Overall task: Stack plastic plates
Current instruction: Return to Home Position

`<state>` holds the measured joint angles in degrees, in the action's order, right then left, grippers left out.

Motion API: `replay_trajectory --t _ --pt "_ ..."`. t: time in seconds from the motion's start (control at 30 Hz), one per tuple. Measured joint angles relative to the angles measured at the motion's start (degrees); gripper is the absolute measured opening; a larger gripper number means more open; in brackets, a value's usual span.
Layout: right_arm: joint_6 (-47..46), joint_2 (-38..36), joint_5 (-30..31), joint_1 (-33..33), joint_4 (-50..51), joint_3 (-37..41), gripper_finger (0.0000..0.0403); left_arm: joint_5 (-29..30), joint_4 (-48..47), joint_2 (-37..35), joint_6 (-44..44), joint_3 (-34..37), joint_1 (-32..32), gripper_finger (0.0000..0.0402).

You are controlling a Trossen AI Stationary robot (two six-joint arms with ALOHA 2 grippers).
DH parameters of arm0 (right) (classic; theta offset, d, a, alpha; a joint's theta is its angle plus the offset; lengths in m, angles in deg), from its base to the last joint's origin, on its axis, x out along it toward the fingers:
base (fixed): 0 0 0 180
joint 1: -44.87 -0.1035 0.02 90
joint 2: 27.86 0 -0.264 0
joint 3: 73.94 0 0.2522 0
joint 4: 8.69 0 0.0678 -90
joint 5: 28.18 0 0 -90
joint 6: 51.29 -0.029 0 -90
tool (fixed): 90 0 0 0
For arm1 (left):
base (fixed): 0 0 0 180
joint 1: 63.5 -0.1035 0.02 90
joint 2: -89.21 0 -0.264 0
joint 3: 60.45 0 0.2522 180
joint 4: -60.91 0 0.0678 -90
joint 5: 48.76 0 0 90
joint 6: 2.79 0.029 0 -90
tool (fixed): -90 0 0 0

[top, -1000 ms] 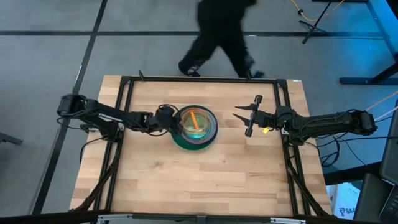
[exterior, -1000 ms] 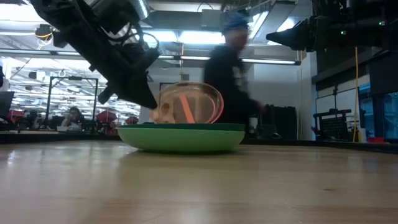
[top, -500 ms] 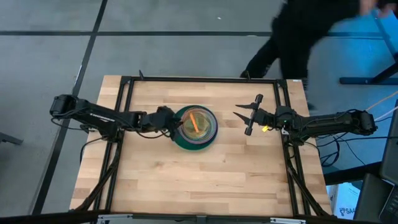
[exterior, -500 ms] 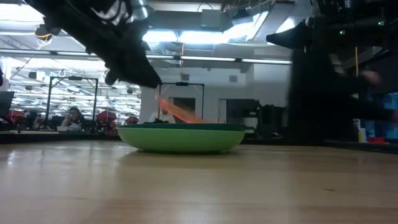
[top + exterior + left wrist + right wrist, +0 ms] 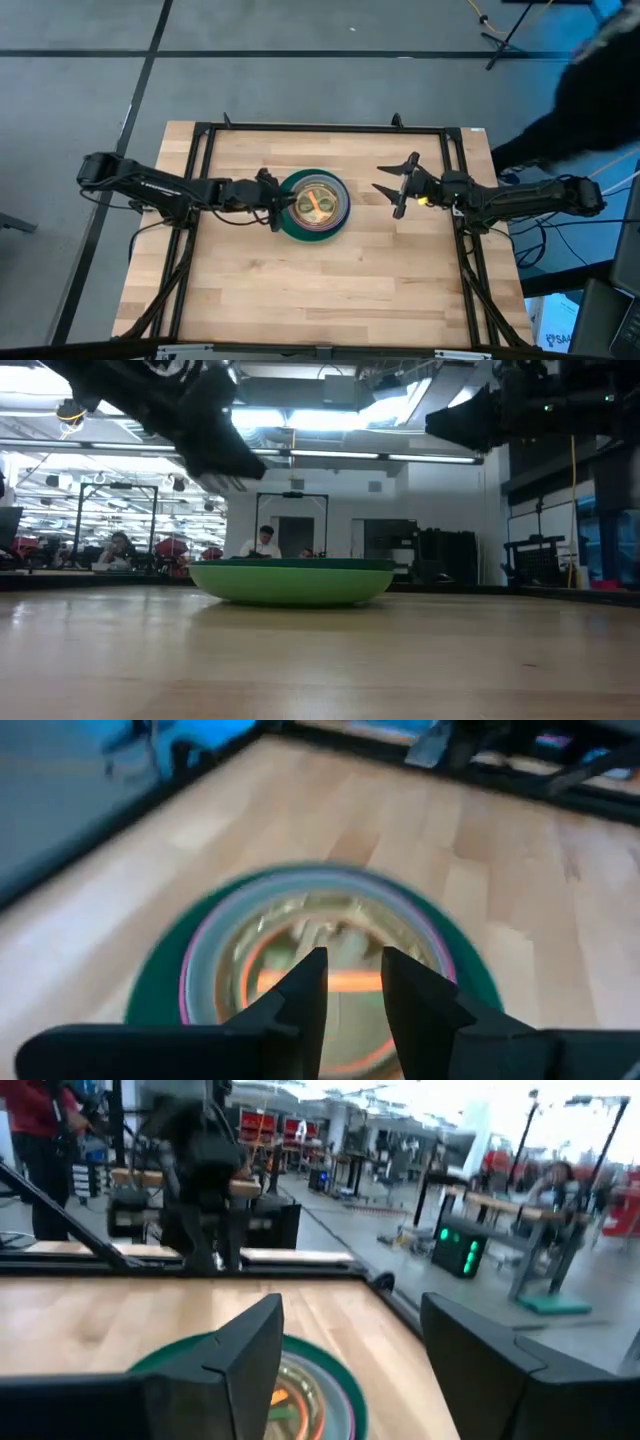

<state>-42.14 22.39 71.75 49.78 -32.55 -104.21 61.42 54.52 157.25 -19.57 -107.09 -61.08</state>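
The plates [image 5: 313,205] sit as one stack at the table's middle: a dark green plate on the wood, mint, magenta and grey-blue rims inside it, and a translucent orange plate [image 5: 316,203] lying flat on top. In the low view the stack [image 5: 290,582] shows as a green bowl shape. My left gripper [image 5: 278,203] hovers above the stack's left edge, fingers slightly open, touching nothing. Its wrist view looks down past the left gripper [image 5: 354,975] onto the orange plate [image 5: 265,982]. My right gripper [image 5: 392,190] waits open in the air to the stack's right, with the stack [image 5: 300,1380] before it.
A black metal frame [image 5: 205,150] runs along the table's left, far and right sides. Bare wood lies on the table's near half [image 5: 320,290]. A person in dark clothes [image 5: 600,90] moves on the floor beyond the far right corner.
The orange plate, held tilted almost upright over the stack by my left gripper, has tipped down and now lies flat on top. My left gripper has let it go, risen and drawn back slightly toward the table's left edge. The person has walked rightward behind the table.
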Motion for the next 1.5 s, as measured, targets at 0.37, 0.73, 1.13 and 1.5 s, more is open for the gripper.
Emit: replay_trajectory --t 0.37,0.73,1.13,1.5 --pt "-3.2 -4.0 -0.1 0.0 8.5 0.0 0.0172 -7.4 3.7 -6.9 18.0 0.0 2.3 0.0055" --pt "-11.0 -27.3 -0.6 0.0 18.9 9.0 0.0007 -11.4 18.7 -22.2 22.9 17.3 2.6 0.0011" --pt "-16.2 -41.9 -1.0 0.0 24.4 16.1 0.0007 -4.9 14.7 -44.3 18.4 32.4 0.2 0.0003" --pt "-16.6 -43.8 -1.5 0.0 29.0 16.1 0.0005 -1.6 -2.5 -64.0 17.3 32.4 0.2 0.0003"
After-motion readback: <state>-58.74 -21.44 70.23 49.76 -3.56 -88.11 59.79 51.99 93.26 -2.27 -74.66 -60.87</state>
